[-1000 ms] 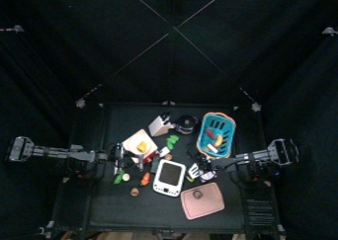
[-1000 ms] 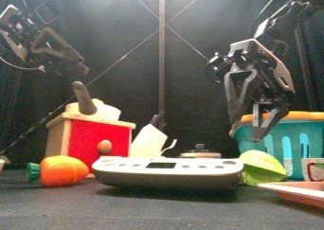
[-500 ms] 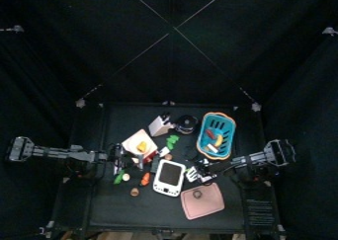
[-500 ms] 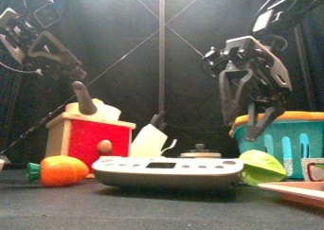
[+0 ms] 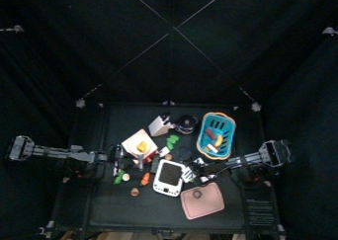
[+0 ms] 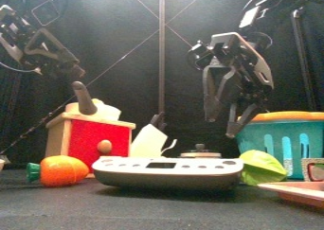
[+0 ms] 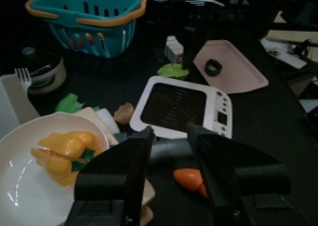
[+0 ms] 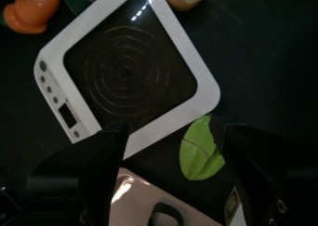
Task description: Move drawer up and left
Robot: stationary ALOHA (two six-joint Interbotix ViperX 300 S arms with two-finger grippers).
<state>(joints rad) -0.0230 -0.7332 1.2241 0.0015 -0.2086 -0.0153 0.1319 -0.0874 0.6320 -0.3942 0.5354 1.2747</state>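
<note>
The drawer (image 6: pixel 91 134) stands just left of the cooktop (image 6: pixel 165 171), its red face toward the table's front; its long axis cannot be told. The right gripper (image 6: pixel 225 130) hangs released above the cooktop, pointing down. The left gripper (image 7: pixel 172 146) hovers unclenched, empty, its arm partly cut off.

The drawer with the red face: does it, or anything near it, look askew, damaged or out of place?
Slightly odd: a dark handled tool lies tilted on top of the drawer. The drawer itself stands upright and looks undamaged. Toy food, such as the carrot, lies loosely around the white cooktop; nothing looks spilled or broken.
</note>
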